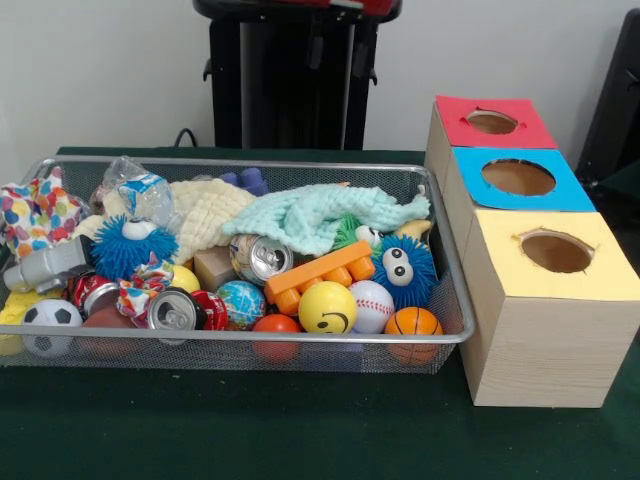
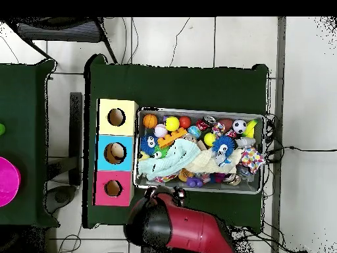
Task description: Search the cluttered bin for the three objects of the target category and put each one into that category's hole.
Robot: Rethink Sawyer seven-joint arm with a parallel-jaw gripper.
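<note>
Across the green worktop (image 1: 300, 440) from me, the bin (image 1: 455, 335) brims with toys. One bottle (image 1: 138, 190) pokes up at its far left; others stay buried. Right of it waits the blue hole (image 1: 518, 177). My pincer is open and empty.

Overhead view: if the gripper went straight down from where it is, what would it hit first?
Probably the bin at its rim on the robot's side, or the green table just beside it. The gripper sits at that edge, well above the table.
</note>
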